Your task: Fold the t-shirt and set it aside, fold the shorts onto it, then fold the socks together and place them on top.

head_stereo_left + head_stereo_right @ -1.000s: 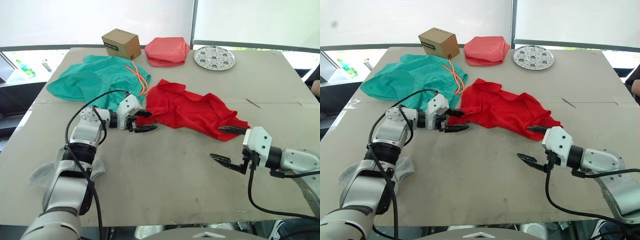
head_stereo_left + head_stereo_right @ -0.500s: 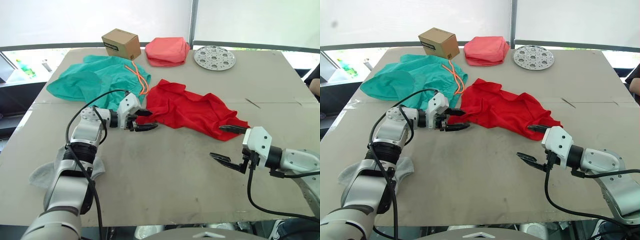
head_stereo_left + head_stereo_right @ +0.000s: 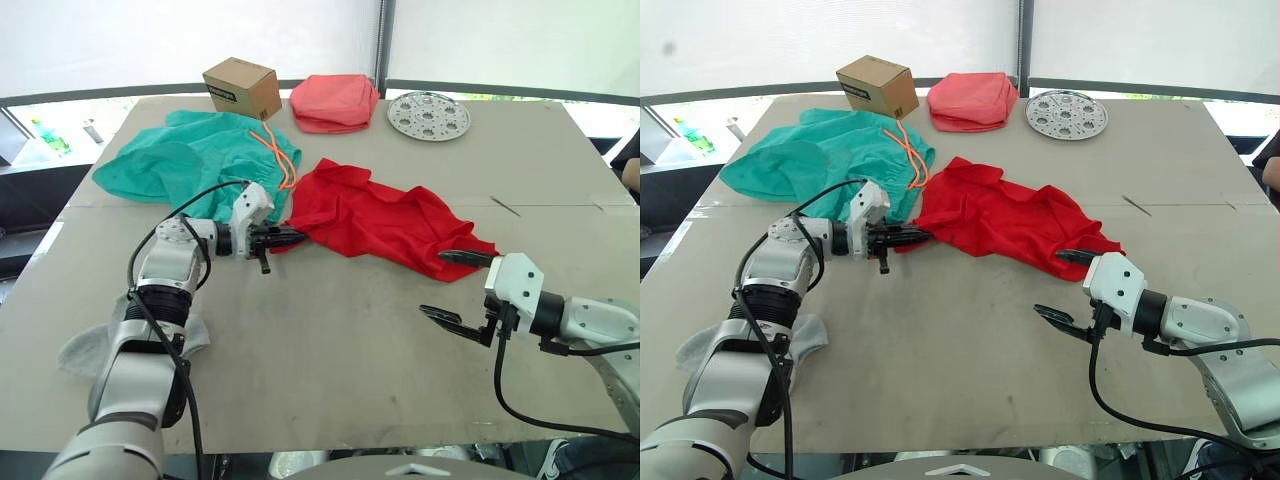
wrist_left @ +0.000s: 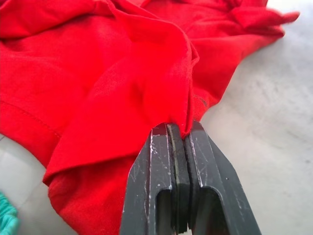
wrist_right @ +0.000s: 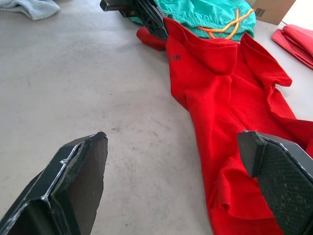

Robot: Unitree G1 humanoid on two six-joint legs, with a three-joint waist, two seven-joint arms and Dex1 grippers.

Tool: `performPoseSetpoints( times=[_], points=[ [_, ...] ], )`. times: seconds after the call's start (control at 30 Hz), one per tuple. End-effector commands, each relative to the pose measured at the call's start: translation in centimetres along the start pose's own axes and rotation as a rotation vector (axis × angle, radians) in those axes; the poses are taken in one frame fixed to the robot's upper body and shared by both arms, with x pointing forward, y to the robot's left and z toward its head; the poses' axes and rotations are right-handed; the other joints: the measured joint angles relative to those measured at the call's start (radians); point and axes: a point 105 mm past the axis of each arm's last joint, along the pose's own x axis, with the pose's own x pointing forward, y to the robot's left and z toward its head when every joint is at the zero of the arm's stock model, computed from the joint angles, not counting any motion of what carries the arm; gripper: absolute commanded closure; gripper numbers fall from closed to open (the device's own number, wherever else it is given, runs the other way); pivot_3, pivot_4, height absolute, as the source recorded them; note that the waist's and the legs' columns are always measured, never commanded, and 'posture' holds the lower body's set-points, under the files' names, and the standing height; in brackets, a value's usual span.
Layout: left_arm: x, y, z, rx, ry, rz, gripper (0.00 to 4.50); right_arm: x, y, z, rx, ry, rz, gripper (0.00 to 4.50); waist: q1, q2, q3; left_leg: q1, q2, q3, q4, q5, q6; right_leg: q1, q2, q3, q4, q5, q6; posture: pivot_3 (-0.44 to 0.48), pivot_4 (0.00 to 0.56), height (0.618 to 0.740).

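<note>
In the left eye view, the t-shirt (image 3: 385, 217) is seen spread in crumpled folds across the middle of the table (image 3: 330, 360). The left gripper (image 3: 286, 237) is closed on the t-shirt's near-left edge. The right gripper (image 3: 452, 286) is held wide apart just beside the t-shirt's right corner, its far finger over the cloth's edge and its near finger over bare table. The shorts (image 3: 195, 158) are bunched at the far left, touching the t-shirt's left end, with the orange drawstring (image 3: 283, 160) trailing across them. A grey sock (image 3: 85, 350) is partly seen under the left arm at the near left. A cardboard box (image 3: 242, 87), a folded salmon-pink cloth (image 3: 335, 102) and a round perforated metal plate (image 3: 428, 115) are lined up along the far edge.

In the left wrist view, a fold of the t-shirt is seen pinched between the black fingers (image 4: 161, 171), which are pressed nearly together.

In the right wrist view, the two fingers are shown far apart, one (image 5: 73, 186) above bare table and the other (image 5: 281, 176) at the t-shirt's edge. The left gripper is seen beyond, clamped on the red cloth beside the shorts.
</note>
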Motion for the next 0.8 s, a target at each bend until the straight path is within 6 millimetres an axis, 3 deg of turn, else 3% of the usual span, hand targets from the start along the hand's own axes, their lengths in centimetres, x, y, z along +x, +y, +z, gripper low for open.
performPoseSetpoints(
  times=[0.03, 0.2, 0.47, 0.57, 0.73, 0.8],
  points=[
    [-0.7, 0.04, 1.88, -0.001, -0.058, -0.016, 3.74, 0.02, -0.14, 1.2, -0.046, -0.037, -0.003, 0.0, 0.0, 0.0, 0.0, 0.0, 0.0, 0.0, 0.0, 0.0, 0.0, 0.0, 0.0, 0.0, 0.0, 0.0, 0.0, 0.0, 0.15, 0.74],
    [-0.71, 0.24, 2.22, 0.003, -0.073, 0.006, 1.42, 0.03, -0.21, 1.2, -0.049, -0.036, -0.002, 0.0, 0.0, 0.0, 0.0, 0.0, 0.0, 0.0, 0.0, 0.0, 0.0, 0.0, 0.0, 0.0, 0.0, 0.0, 0.0, 0.0, 0.15, 0.74],
    [-0.43, 0.43, 1.92, 0.033, -0.072, 0.037, 1.42, 0.15, -0.2, 1.17, -0.053, -0.04, 0.0, 0.0, 0.0, 0.0, 0.0, 0.0, 0.0, 0.0, 0.0, 0.0, 0.0, 0.0, 0.0, 0.0, 0.0, 0.0, 0.0, 0.0, 0.15, 0.74],
    [-0.35, 0.65, 2.08, 0.021, -0.089, 0.049, 2.18, 0.14, -0.21, 1.17, -0.055, -0.039, 0.0, 0.0, 0.0, 0.0, 0.0, 0.0, 0.0, 0.0, 0.0, 0.0, 0.0, 0.0, 0.0, 0.001, 0.0, 0.0, 0.0, 0.0, 0.15, 0.74],
    [-0.33, 0.45, 2.18, 0.006, -0.105, 0.035, 4.47, 0.1, -0.11, 1.23, -0.054, -0.041, 0.0, 0.0, 0.0, 0.0, 0.0, 0.0, 0.0, 0.0, 0.0, 0.0, 0.0, 0.0, 0.0, 0.001, 0.0, 0.0, 0.0, 0.0, 0.15, 0.74],
    [-0.44, 0.51, 2.47, -0.022, -0.128, 0.034, 4.47, 0.08, -0.1, 1.21, -0.053, -0.04, 0.0, 0.0, 0.0, 0.0, 0.0, 0.0, 0.0, 0.0, 0.0, 0.0, 0.0, 0.0, 0.0, 0.001, 0.0, 0.0, 0.0, 0.0, 0.15, 0.74]
  ],
)
